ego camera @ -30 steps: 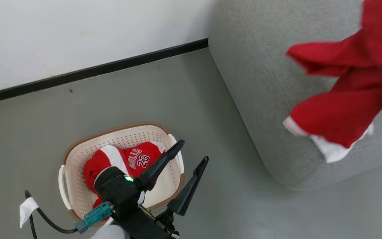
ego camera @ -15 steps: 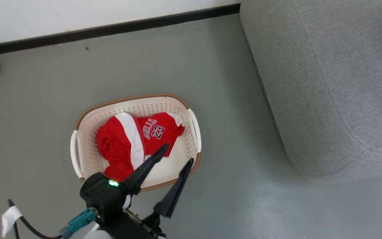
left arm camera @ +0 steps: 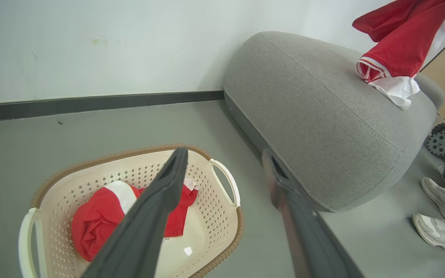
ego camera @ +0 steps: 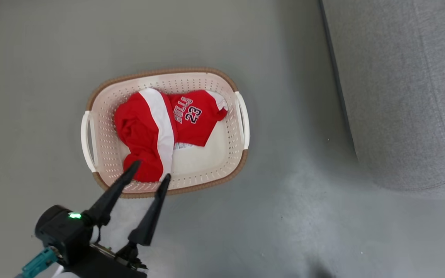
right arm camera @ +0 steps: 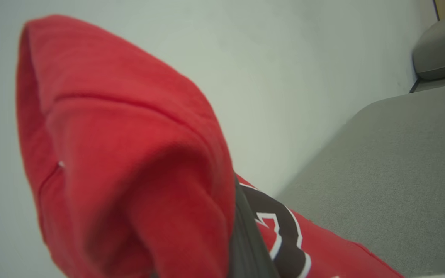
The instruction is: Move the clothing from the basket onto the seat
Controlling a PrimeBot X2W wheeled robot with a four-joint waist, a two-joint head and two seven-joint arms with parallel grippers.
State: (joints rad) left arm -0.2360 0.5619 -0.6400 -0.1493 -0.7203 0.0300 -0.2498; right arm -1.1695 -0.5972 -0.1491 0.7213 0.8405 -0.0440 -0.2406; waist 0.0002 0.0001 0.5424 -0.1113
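1. One red jersey [ego camera: 191,119] printed "BULLS 23" lies crumpled in the cream basket [ego camera: 168,72]. A broad white panel runs across the cloth, which is heaped toward the basket's left side. A paper label [ego camera: 184,146] shows on the basket's bare bottom, just beside the cloth.
2. Over the basket's near rim hangs the left claw [ego camera: 151,171], released and empty. Its two dark fingers [left arm camera: 168,181] are spread apart and point toward the near end of the heap.
3. To the basket's right, apart from it on the grey floor [ego camera: 284,216], stands the light grey sofa cushion [ego camera: 408,85].
4. Well away from the basket, a second red garment [left arm camera: 396,46] hangs above the top of the cushion [left arm camera: 323,108]. Its white lower edge appears to rest on the fabric.
5. The right claw [right arm camera: 226,208] is clenched on that garment. Red cloth [right arm camera: 129,154] is bunched over its fingers, and one dark finger shows beside a black-and-white print.
6. On the side of the cushion away from the basket, a person's pale shoes [left arm camera: 435,231] stand on the floor.
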